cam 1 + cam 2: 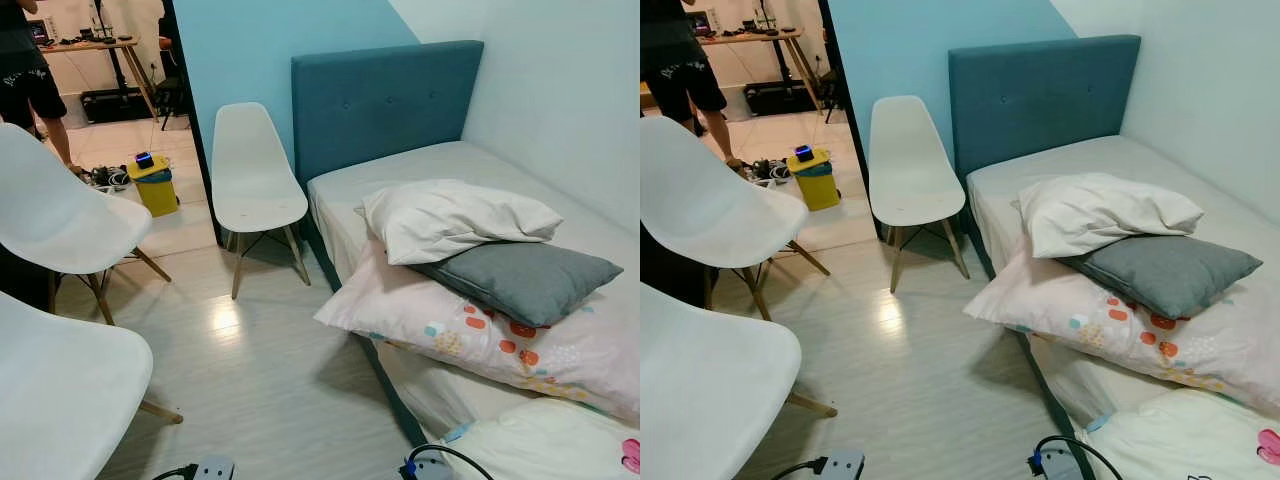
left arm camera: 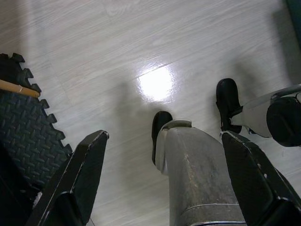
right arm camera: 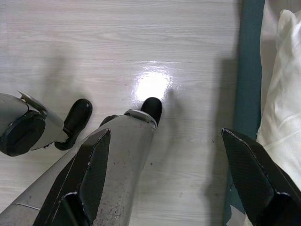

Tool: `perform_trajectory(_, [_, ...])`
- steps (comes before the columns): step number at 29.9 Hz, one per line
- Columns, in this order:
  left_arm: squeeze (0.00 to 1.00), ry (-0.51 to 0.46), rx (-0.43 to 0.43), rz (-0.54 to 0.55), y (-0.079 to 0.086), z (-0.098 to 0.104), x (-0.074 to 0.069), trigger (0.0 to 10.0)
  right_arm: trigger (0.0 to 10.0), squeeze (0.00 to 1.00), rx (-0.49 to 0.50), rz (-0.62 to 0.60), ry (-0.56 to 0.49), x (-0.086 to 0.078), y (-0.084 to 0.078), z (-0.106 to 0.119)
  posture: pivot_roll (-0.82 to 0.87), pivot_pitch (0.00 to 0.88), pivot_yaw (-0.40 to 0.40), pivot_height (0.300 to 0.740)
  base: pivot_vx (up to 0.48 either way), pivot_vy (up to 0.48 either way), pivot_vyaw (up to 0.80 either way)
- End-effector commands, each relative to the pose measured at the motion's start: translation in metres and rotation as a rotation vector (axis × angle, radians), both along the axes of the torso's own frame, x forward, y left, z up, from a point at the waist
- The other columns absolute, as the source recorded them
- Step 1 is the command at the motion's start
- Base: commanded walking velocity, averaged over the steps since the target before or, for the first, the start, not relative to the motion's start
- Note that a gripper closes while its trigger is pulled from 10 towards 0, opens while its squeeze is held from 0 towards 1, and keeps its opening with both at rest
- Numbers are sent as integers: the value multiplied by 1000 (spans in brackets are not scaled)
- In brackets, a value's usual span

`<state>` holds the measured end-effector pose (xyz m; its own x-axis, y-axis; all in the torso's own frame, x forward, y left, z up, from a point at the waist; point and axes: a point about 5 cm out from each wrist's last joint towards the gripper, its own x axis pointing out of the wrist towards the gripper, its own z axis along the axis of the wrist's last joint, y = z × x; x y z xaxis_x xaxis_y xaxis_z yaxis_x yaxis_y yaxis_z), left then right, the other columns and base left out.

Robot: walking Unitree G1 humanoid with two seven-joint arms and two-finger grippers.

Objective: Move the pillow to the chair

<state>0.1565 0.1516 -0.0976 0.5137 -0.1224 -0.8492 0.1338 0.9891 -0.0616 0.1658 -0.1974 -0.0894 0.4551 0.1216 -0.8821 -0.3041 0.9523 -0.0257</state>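
Three pillows lie stacked on the bed [image 1: 440, 160] at the right. A white pillow [image 1: 455, 218] is on top at the back, a grey pillow [image 1: 530, 278] lies in front of it, and both rest on a large pink patterned pillow [image 1: 440, 320] that overhangs the bed's edge. A white shell chair [image 1: 252, 180] stands beside the teal headboard [image 1: 385, 100]. My left gripper [image 2: 165, 136] hangs open over the floor by my leg. My right gripper [image 3: 167, 134] hangs open too, near the bed's side, nothing between its fingers.
Two more white chairs [image 1: 60, 215] [image 1: 60, 390] stand at the left. A yellow bin [image 1: 155, 185] sits in the doorway, with a person [image 1: 25, 70] and a desk [image 1: 90, 45] beyond. A black foam mat [image 2: 23, 132] borders the floor.
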Motion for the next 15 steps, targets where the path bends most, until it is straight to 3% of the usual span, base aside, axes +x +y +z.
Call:
perform_trajectory(1, [0, 19, 3, -8, 0, -2, -4, 10000, 10000, 0, -2, 5, 12, -2, 0, -1, 27, 0, -12, 740, 0, 0, 0])
perform_trajectory(15, [0, 21, 1, -6, 1, -2, -5, 10000, 10000, 0, -2, 13, 17, -3, 1, -2, 28, 0, -13, 740, 0, 0, 0])
